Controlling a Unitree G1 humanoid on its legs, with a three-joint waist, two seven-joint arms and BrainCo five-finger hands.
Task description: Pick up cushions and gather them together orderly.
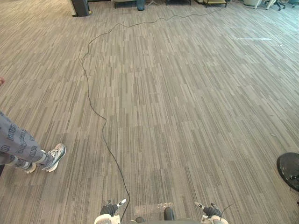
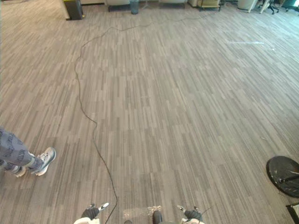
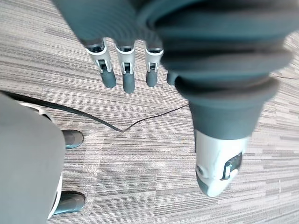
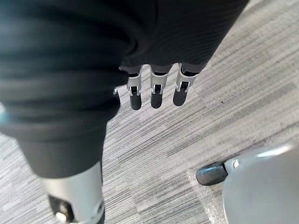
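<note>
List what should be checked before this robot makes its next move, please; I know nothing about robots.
1. Left hand free: ok, fingers straight, holding nothing.
2. Right hand free: ok, fingers straight, holding nothing.
3. Person out of the way: probably not ok, standing on the carpet near the robot's left.
4. Round black base avoided: ok, off to the right.
5. Cushion to head for: cannot tell.
</note>
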